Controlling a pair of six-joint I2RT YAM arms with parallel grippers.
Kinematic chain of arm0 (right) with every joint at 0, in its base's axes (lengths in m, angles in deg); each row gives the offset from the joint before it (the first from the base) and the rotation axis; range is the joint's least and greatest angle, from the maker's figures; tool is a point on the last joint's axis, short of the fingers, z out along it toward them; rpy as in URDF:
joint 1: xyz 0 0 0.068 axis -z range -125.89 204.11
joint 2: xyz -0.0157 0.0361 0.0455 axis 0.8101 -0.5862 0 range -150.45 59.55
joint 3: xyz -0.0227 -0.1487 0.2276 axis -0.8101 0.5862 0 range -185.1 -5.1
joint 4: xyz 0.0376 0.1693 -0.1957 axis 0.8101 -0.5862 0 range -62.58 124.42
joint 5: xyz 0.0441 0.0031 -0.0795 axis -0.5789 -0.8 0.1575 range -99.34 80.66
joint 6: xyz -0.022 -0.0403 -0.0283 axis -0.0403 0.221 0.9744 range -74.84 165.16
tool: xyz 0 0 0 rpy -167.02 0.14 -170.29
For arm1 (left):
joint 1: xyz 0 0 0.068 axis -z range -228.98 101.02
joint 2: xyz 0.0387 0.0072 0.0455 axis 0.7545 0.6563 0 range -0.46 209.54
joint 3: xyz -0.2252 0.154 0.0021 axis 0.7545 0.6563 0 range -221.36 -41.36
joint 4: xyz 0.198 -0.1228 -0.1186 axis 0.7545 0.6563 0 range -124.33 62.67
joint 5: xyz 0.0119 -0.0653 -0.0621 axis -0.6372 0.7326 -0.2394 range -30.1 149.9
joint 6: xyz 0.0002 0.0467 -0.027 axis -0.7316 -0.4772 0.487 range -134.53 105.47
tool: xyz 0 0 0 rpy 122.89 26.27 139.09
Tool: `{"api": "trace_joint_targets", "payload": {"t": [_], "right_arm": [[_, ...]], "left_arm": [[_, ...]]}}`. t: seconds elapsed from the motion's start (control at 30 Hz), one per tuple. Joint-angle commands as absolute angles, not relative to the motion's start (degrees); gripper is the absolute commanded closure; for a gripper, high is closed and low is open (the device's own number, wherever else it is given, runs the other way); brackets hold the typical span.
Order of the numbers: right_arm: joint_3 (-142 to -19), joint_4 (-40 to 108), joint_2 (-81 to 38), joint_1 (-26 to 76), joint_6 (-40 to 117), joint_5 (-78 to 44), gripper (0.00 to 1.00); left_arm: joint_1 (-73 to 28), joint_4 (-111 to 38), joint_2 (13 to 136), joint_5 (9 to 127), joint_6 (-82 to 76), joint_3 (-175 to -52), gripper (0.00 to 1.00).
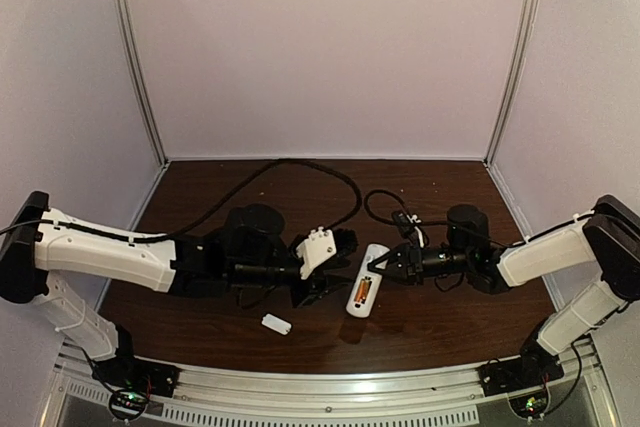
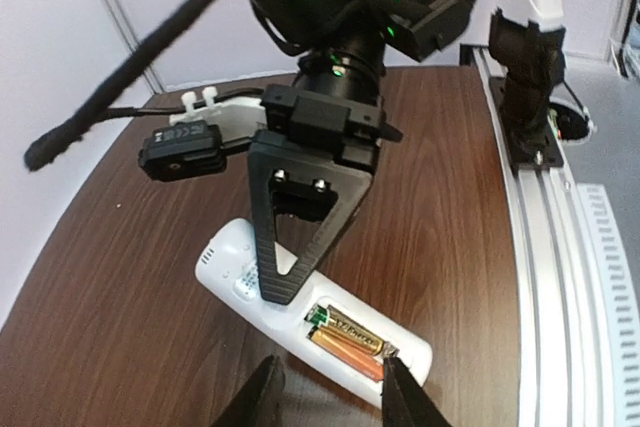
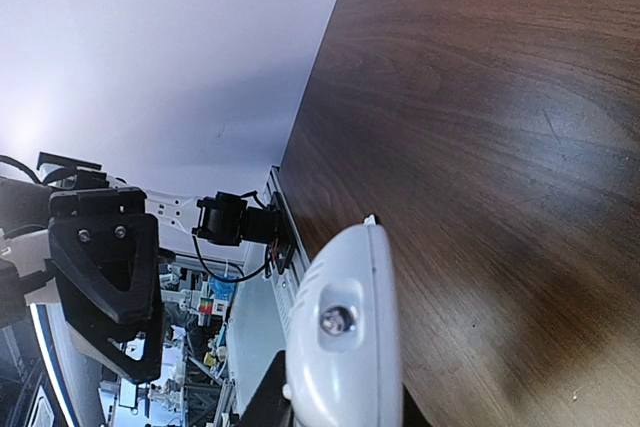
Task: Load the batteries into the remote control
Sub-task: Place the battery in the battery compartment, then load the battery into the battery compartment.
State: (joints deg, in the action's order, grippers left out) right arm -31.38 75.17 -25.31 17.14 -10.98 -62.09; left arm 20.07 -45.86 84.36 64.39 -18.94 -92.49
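Near the middle of the table [image 1: 440, 332], a bit toward the right arm, the right gripper holds the remote control [image 1: 367, 284] up above the wood, back side up. Its battery bay is uncovered at the end closer to the arm bases. Both batteries sit side by side in the bay: the golden-brass battery [image 2: 350, 329] and the orange battery [image 2: 345, 352], with the orange one on the side closer to the left wrist camera. From the top view they read as one small yellowish patch on the remote.

The right gripper [image 1: 380, 269] is at the remote's far end. The right wrist view shows the rounded white end between its dark fingers, so it is clamped on the remote. The left wrist view shows one black triangular finger [image 2: 298, 209] of it lying across the remote's back face.

The left gripper [image 2: 330, 402] is at the battery end, fingers apart with nothing between them. One fingertip only looks to be beside the bay's corner in the left wrist view; it is not touching the remote.

The small white cover piece [image 1: 276, 323] lies flat on the wood, apart from the remote, toward the left arm and closer to the near edge. A black cable [image 1: 300, 165] loops over the far part of the table. A metal rail [image 1: 330, 387] runs along the near edge.
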Motion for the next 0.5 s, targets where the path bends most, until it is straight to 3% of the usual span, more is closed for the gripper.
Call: {"api": "trace_joint_targets", "payload": {"t": [0.0, 0.2, 0.47], "right_arm": [[-33.5, 72.1, -23.9, 15.6, -7.9, -64.4, 1.0], [-34.6, 69.7, -24.3, 13.9, -6.5, -64.5, 1.0], [-34.9, 69.5, -24.6, 12.5, -6.5, -64.5, 1.0]], "left_arm": [[20.9, -40.9, 85.7, 66.9, -33.7, -94.7, 0.67], [22.0, -37.7, 88.6, 65.2, -39.2, -97.1, 0.78], [22.1, -37.1, 90.5, 65.2, -41.2, -98.3, 0.83]]}}
